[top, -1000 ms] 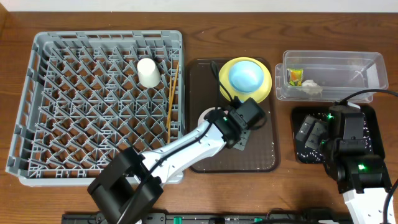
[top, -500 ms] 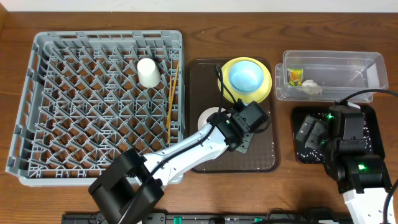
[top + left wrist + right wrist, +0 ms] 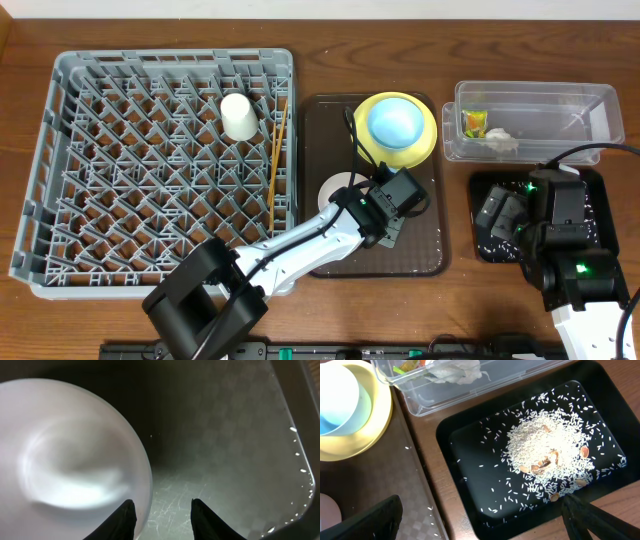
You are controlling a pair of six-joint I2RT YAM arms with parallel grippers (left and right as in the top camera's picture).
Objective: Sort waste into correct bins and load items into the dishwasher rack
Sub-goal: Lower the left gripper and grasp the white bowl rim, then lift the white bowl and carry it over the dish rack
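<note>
A white bowl (image 3: 336, 188) (image 3: 65, 455) sits on the brown tray (image 3: 425, 250), partly under my left arm. My left gripper (image 3: 362, 197) (image 3: 162, 517) is low over it and open. One finger is over the bowl's rim and the other over the tray floor, with nothing clamped. The light blue dish (image 3: 394, 121) rests on the yellow plate (image 3: 425, 142). A white cup (image 3: 238, 116) and chopsticks (image 3: 277, 160) are in the grey rack (image 3: 60, 150). My right gripper (image 3: 500, 215) (image 3: 480, 525) hangs wide open over the black tray (image 3: 592, 183) (image 3: 470, 460), which holds rice (image 3: 550, 450).
The clear tub (image 3: 560, 115) (image 3: 445, 397) at the back right holds the wrapper (image 3: 473, 123) and the tissue (image 3: 501, 140) (image 3: 455, 370). A few rice grains lie on the brown tray's right side (image 3: 420, 510). A black cable runs over the yellow plate's left edge.
My left wrist has shifted slightly to the right, so a little more of the white bowl shows. The right arm has not moved.
</note>
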